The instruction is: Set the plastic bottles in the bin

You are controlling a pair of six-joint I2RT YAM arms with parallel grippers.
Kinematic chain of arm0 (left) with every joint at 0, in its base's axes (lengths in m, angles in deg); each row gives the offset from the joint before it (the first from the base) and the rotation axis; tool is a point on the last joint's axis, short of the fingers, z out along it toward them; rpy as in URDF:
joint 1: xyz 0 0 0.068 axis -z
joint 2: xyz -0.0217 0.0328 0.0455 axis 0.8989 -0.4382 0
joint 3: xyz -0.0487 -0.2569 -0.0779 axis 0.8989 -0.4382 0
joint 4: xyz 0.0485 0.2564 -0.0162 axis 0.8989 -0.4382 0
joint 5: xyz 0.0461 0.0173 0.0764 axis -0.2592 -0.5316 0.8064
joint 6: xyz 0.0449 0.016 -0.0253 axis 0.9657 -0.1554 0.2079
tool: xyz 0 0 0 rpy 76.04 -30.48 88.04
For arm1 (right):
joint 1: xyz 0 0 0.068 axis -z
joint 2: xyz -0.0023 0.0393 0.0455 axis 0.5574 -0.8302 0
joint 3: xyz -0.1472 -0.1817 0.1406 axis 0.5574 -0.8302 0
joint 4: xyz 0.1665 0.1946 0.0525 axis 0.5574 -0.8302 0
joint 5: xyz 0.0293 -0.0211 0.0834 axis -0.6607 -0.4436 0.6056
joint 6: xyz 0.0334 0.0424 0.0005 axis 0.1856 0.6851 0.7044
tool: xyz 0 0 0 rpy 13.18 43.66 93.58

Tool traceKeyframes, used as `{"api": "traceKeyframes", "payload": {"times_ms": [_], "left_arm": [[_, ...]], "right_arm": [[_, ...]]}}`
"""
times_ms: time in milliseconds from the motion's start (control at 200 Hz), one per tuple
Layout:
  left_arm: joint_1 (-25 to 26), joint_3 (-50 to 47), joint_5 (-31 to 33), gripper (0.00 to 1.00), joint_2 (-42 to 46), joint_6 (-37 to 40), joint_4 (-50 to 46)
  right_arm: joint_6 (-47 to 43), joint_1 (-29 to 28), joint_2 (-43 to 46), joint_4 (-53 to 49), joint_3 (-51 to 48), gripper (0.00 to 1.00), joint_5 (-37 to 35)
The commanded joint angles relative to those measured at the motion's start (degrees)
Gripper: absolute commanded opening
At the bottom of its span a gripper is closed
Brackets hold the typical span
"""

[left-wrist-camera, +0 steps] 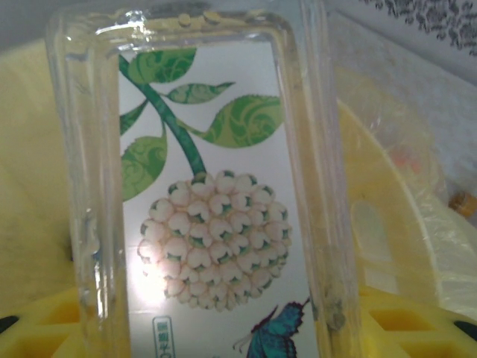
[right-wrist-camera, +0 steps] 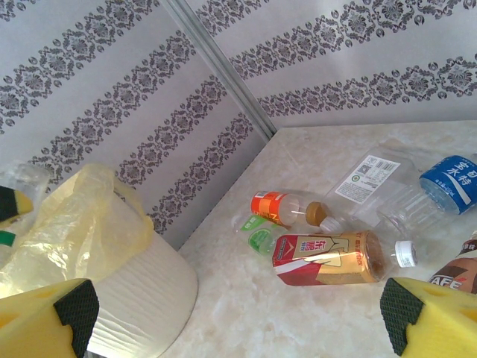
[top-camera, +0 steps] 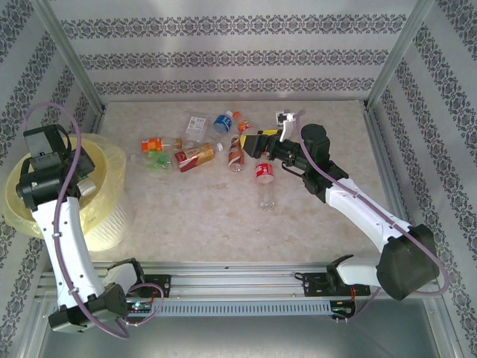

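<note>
Bin (top-camera: 112,216) sits far left. Left gripper (left-wrist-camera: 223,328) hangs over its mouth, jaws part-closed on a clear leaf-label bottle (left-wrist-camera: 209,224), long axis running out along the fingers. I'd judge the drop is straight down. Other plastic bottles (top-camera: 197,153) lie mid-way across the table (top-camera: 223,216). Right gripper (top-camera: 261,142) is nearer them, jaws fully wide, empty.

The bin (top-camera: 112,201) stands at the left edge of the counter (top-camera: 223,224). The plastic bottles (top-camera: 195,155) lie grouped to its right, toward the back, with one bottle (top-camera: 264,183) nearer the front. The left fingers (left-wrist-camera: 45,328) hold another bottle (left-wrist-camera: 209,209) over the bin; the right fingers (right-wrist-camera: 45,321) hang above the group's right end.
</note>
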Motion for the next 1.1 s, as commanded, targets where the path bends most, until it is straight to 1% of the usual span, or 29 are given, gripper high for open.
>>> {"api": "traceKeyframes", "payload": {"times_ms": [0,60,215,320,505,724,884,1014,1094], "left_arm": [[-2.55,-2.04,-6.47,0.51,0.37,0.42,0.96],[-3.17,-3.11,-6.83,0.54,0.35,-0.39,1.22],[-3.35,-4.31,-3.71,0.73,0.33,-1.47,1.69],[-3.35,-3.68,-2.68,0.76,0.06,-1.71,1.33],[-3.35,-2.05,-1.33,0.85,0.09,-2.81,0.60],[-3.18,-0.40,-5.13,0.93,-0.05,-5.57,0.00],[-2.92,-0.13,-5.55,0.95,-0.09,-6.99,0.21],[-1.51,0.90,-6.06,0.98,0.35,-8.04,-0.04],[0.52,2.26,-4.53,1.00,0.54,-9.00,-0.50]], "right_arm": [[-1.02,-0.54,1.37,1.18,0.18,0.98,-0.51],[-1.22,-0.58,1.27,0.96,0.38,0.98,-0.56],[-1.14,-0.54,0.75,0.98,0.88,0.98,-0.28],[-0.96,-0.54,0.56,0.92,0.87,0.98,-0.28],[-0.78,-0.54,0.74,0.83,0.69,0.98,-1.02],[-0.53,-0.54,0.91,0.39,0.31,0.98,-2.16],[-0.52,-0.46,1.26,-0.22,-0.07,0.98,-3.06],[-0.43,-0.20,1.95,-1.44,-0.60,0.98,-5.55],[-0.22,-0.04,2.44,-1.60,-1.35,0.98,-7.51]]}}
